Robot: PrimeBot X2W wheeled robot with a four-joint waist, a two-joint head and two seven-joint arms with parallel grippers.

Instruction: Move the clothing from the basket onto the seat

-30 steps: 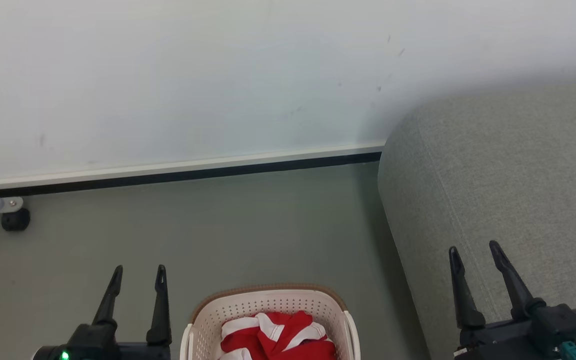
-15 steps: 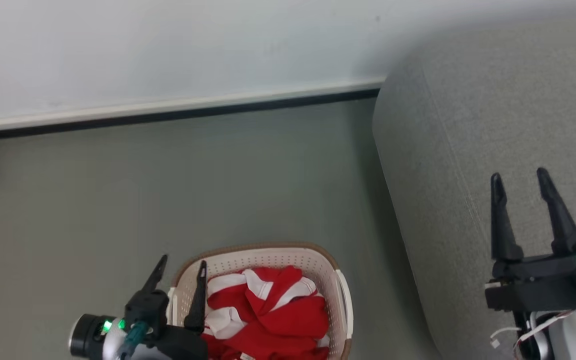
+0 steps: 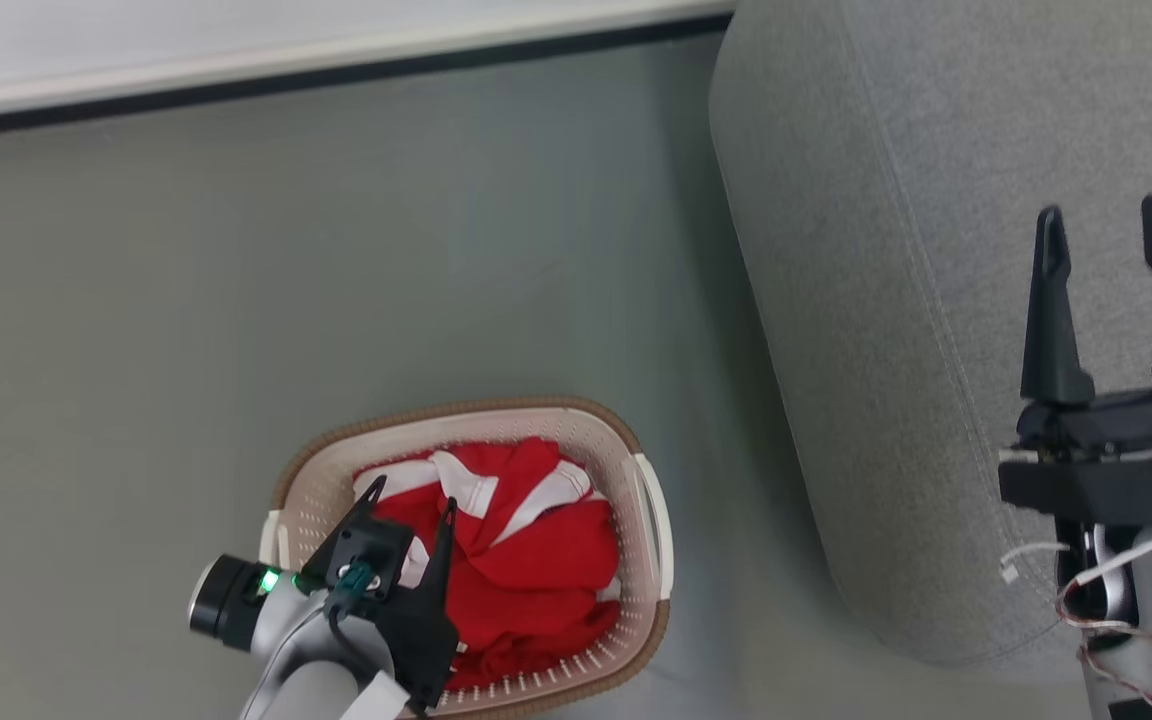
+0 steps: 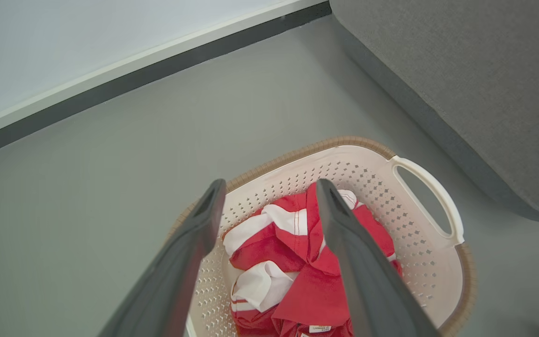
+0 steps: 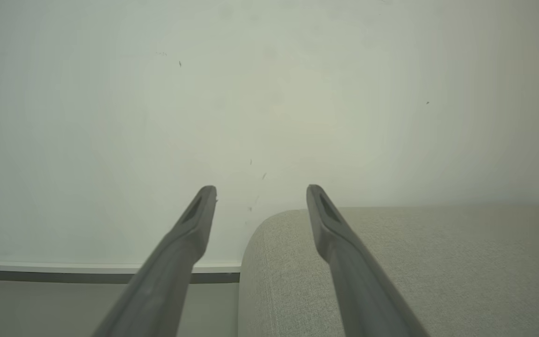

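Basket (image 3: 496, 408) on the floor (image 3: 236, 250), our left gripper (image 3: 413, 493) above it, fingers spread, empty. Clothing (image 3: 536, 540), red, crumpled inside: we judge it light and limp, best pinched at a raised fold. Sofa (image 3: 886, 250) to the right; right gripper (image 3: 1102, 210) over it, fingers apart, empty.

Even bright diffuse light; soft shadows; slight wide-angle edge distortion.

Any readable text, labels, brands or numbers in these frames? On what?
None readable.
White tag on the clothing in the basket: print too small to read.
No other text is legible in these views.
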